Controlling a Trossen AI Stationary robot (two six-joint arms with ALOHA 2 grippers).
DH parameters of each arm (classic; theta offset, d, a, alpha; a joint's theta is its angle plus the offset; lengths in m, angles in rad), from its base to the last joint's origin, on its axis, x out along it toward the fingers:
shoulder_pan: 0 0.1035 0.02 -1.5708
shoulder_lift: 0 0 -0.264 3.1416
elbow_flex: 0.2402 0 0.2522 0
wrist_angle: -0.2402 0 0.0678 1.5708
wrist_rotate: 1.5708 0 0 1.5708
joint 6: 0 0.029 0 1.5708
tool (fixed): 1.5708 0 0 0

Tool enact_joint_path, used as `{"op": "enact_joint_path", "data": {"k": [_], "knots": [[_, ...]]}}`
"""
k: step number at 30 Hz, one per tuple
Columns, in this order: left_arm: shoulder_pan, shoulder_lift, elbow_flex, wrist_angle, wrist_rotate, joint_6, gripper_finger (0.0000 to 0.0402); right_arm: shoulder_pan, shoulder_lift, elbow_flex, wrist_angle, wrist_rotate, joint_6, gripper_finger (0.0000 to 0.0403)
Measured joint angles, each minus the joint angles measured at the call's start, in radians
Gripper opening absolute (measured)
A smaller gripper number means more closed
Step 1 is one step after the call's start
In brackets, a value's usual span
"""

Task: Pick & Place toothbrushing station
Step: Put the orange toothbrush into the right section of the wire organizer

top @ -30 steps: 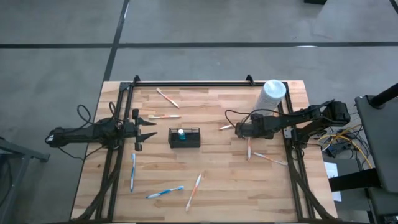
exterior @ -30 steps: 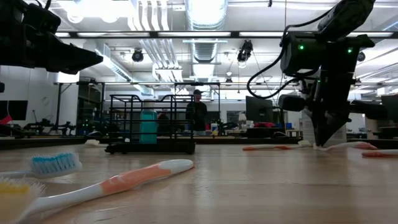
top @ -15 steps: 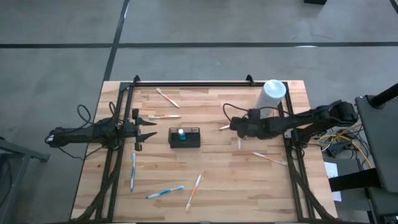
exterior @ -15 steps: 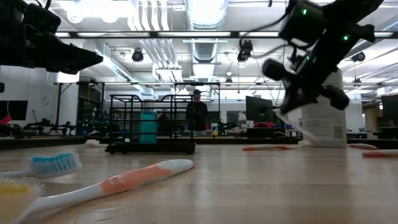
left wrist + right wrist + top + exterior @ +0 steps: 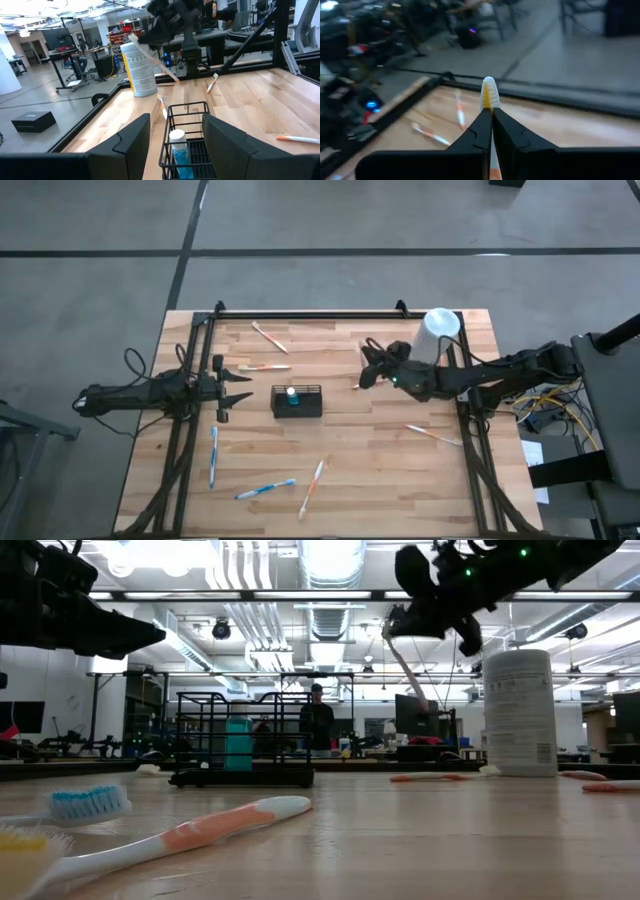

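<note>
The toothbrushing station, a low black wire basket [image 5: 297,401] [image 5: 243,740] [image 5: 187,135], stands on the wooden table with a blue, white-capped tube [image 5: 291,394] in it. My right gripper [image 5: 368,372] [image 5: 405,620] [image 5: 491,117] hovers high to the right of the basket, shut on a white-and-orange toothbrush [image 5: 410,670] [image 5: 157,62]. My left gripper [image 5: 240,385] [image 5: 172,145] waits open and level just left of the basket, touching nothing. My right gripper pinches the toothbrush just below its bristled head [image 5: 489,95] between the two fingertips. The head sticks out past the fingertips. The fingers point about level toward the table's left. The handle [image 5: 418,690] hangs slanting down below them, clear of the table.
A tall white canister [image 5: 437,333] [image 5: 518,712] stands at the far right. Loose toothbrushes lie about the table: two at the far left [image 5: 268,337] [image 5: 263,367], three near the front [image 5: 213,455] [image 5: 265,489] [image 5: 313,485], one on the right [image 5: 435,435], one under my right gripper [image 5: 358,384].
My right gripper has risen and gone a little toward the table's far edge and the basket. It has swung up from pointing down to about level and rolled. The toothbrush, whose end was on the table, is lifted clear and hangs slanting.
</note>
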Motion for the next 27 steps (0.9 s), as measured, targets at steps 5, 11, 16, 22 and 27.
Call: {"op": "enact_joint_path", "data": {"k": [5,11,16,22,27], "knots": [[0.0,0.0,0.0,0.0,0.0,0.0,0.0186,-0.051,0.0,0.0,0.117,-0.199,-0.177,0.0008],[0.0,0.0,0.0,0.0,0.0,0.0,0.0186,-0.118,0.004,0.002,0.226,-0.426,-0.293,0.0008],[0.0,0.0,0.0,0.0,0.0,0.0,0.0187,-0.143,0.082,0.008,0.437,-0.569,-0.44,0.0008],[0.0,0.0,0.0,0.0,0.0,0.0,0.0186,-0.15,0.247,0.094,0.532,-0.605,-0.472,0.0008],[0.0,0.0,0.0,0.0,0.0,0.0,0.0186,-0.15,0.372,0.21,0.546,-0.667,-0.467,0.0008]]}}
